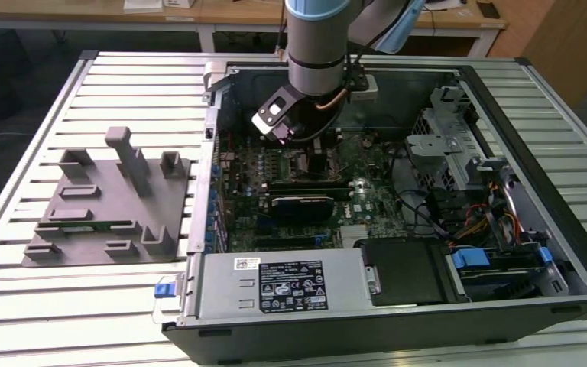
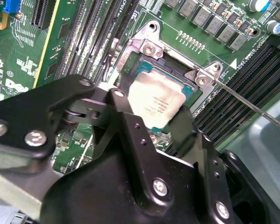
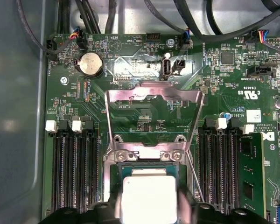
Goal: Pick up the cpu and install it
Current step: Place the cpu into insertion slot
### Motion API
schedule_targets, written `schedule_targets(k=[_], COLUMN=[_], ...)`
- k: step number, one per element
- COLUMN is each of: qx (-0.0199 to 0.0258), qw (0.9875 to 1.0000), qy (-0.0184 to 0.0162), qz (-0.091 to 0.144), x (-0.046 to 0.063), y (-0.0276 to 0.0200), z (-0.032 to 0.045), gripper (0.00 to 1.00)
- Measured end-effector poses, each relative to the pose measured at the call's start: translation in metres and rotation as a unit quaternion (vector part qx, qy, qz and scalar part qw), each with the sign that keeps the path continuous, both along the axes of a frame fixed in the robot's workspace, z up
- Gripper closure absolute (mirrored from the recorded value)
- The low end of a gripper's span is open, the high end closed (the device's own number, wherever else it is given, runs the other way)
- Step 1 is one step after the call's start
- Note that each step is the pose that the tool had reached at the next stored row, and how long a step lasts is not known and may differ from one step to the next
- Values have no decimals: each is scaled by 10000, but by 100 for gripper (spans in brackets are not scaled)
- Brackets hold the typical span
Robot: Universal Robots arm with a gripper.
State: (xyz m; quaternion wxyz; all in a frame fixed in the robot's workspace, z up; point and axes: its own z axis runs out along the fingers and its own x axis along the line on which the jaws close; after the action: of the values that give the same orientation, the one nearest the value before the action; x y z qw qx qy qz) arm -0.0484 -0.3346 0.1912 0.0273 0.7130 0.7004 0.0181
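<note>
The cpu (image 2: 155, 99), a silver-topped square chip, sits between my gripper's (image 2: 154, 112) two black fingers (image 2: 124, 109), which are shut on its opposite edges. It is directly over the open motherboard socket (image 2: 148, 46), level with the socket frame; I cannot tell whether it rests in it. In the first wrist view the cpu (image 3: 147, 198) lies in front of the raised metal load plate (image 3: 151, 100), with the socket frame (image 3: 147, 156) behind it. In the exterior view the gripper (image 1: 309, 139) reaches down into the open computer case, over the upper middle of the motherboard (image 1: 365, 191).
The thin socket lever (image 2: 252, 106) stands out beside the socket. Black memory slots (image 3: 74, 172) flank it, and a green memory stick (image 3: 249, 172) is seated on one side. Case walls (image 1: 217, 138), a drive cage (image 1: 457, 145) and cables surround the board. A grey fixture (image 1: 110, 199) lies on the table at the exterior view's left.
</note>
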Motion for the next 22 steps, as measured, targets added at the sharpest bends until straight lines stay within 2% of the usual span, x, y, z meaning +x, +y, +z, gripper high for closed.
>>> schedule_targets(k=[1,9,19,22], qx=[0,-1,3,12], qw=[10000,10000,10000,10000], qy=[0,1,0,-1], qz=[0,0,0,0], x=[0,0,0,0], y=[0,-1,0,0], z=[0,18,200,221], gripper=[38,38,38,38])
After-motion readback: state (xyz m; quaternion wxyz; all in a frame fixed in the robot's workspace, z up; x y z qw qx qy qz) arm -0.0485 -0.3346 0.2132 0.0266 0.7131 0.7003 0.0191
